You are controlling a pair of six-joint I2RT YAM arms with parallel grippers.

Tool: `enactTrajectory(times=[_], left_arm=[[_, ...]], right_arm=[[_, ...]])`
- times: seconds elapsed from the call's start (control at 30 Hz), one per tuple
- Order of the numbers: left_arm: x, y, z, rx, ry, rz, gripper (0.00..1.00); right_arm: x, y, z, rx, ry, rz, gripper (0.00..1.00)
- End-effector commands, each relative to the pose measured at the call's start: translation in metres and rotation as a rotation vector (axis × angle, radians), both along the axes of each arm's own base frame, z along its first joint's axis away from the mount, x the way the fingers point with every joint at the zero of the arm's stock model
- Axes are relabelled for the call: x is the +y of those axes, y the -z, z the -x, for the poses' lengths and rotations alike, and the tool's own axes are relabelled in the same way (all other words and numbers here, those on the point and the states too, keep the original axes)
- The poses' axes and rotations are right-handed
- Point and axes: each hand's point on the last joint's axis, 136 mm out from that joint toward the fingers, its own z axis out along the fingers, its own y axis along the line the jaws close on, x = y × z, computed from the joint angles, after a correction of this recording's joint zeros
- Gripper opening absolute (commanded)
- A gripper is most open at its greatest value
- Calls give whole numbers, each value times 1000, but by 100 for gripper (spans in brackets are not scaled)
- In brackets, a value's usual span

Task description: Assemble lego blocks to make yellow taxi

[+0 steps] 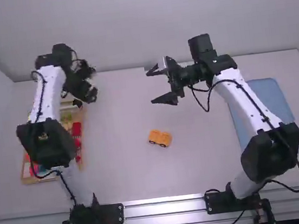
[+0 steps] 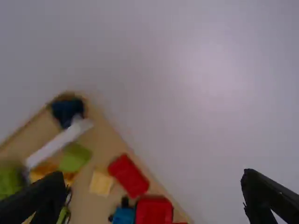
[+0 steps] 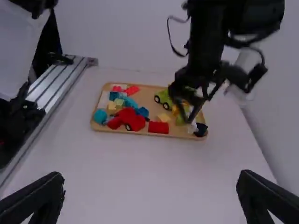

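"Pale walls (image 1: 127, 22) rise behind the white counter (image 1: 124, 175), and we have a metal rail (image 1: 164, 207) along the bottom of the frame. Where do we see our taxi piece?"

"Just below the middle of the frame: an orange wheeled block (image 1: 160, 138) rests on the counter, two dark wheels showing on its side."

"And our end effectors?"

"Both are open. We find the left end effector (image 1: 88, 82) at upper left, fingers well apart, near the wooden tray (image 1: 32, 180). The right end effector (image 1: 155, 86) is spread wide above the middle of the frame, beyond the orange piece."

"What do we make out in the tray, over on the left?"

"From the right wrist we see a red block (image 3: 159, 127), a pale yellow block (image 3: 163, 117) and a green wheeled piece (image 3: 163, 99)."

"And on the right of the frame we have a blue mat (image 1: 273, 97), partly behind the right arm (image 1: 246, 100)."
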Motion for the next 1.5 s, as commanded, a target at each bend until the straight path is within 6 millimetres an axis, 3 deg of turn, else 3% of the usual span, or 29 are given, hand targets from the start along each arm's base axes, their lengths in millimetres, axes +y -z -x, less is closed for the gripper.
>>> enactTrajectory(times=[0.0,0.17,0.33,0.4,0.5,0.6,0.73,1.03,1.17,1.23,1.47], left_arm=[[24,-47,-2,-106,-217,43,99],[75,-81,2,-197,-547,68,99],[63,-86,5,-175,-617,258,99],[57,-77,17,-96,-668,333,99],[68,-62,32,-24,-796,326,99],[100,-40,51,31,-1033,249,99],[128,-17,76,90,-1189,127,99],[137,12,91,123,-1204,231,99],[159,25,133,154,-1466,112,99],[158,28,149,172,-1567,108,99],[139,25,132,158,-1542,283,99]], right_arm=[[12,1,5,-18,-29,2,99],[19,9,2,47,-15,-2,99],[20,6,-2,63,-1,-12,99],[21,3,-3,58,-1,-22,99],[22,1,-7,84,19,-24,99],[22,-1,-8,102,27,-27,99],[22,-1,-8,95,26,-28,99],[22,-1,-9,93,28,-28,99],[19,3,-16,82,62,-6,99],[19,5,-18,77,75,4,99],[19,5,-18,78,75,5,99]])
